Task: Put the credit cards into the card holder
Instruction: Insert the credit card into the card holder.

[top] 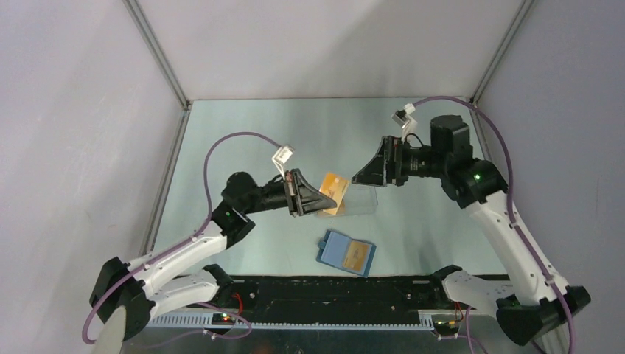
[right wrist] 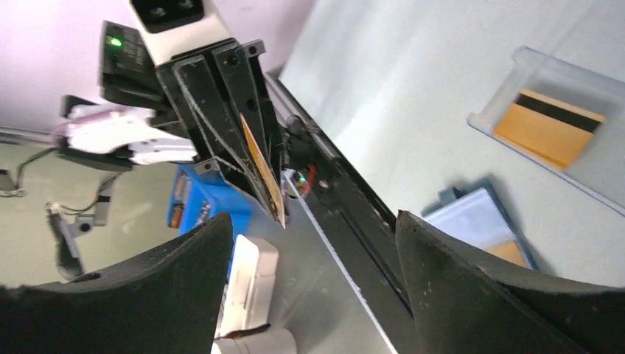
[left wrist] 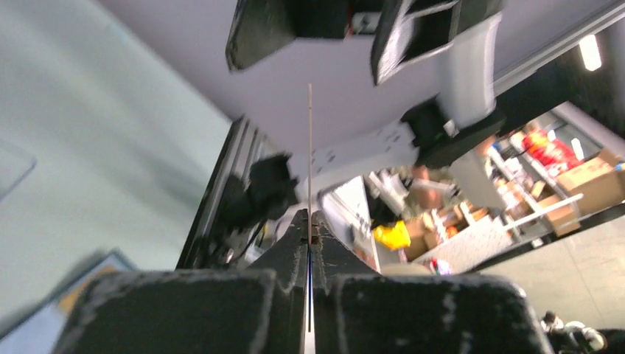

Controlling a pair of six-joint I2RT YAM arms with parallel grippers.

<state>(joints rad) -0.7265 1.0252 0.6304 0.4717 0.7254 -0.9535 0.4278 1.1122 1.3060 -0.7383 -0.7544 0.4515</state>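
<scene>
My left gripper [top: 326,195] is shut on an orange-gold credit card [top: 334,183], held up in the air over the clear box. In the left wrist view this card [left wrist: 309,147] shows edge-on, rising from between the closed fingertips [left wrist: 301,228]. My right gripper [top: 357,178] hangs open just right of the card, holding nothing; its wrist view shows the card [right wrist: 262,166] in the left gripper. The blue card holder [top: 336,247] lies open near the front edge with a gold card [top: 359,255] in it. Another card [right wrist: 549,125] lies in the clear box.
The clear plastic box [top: 361,200] sits mid-table under both grippers. A black rail [top: 332,291] runs along the table's front edge between the arm bases. Grey walls close the left, back and right sides.
</scene>
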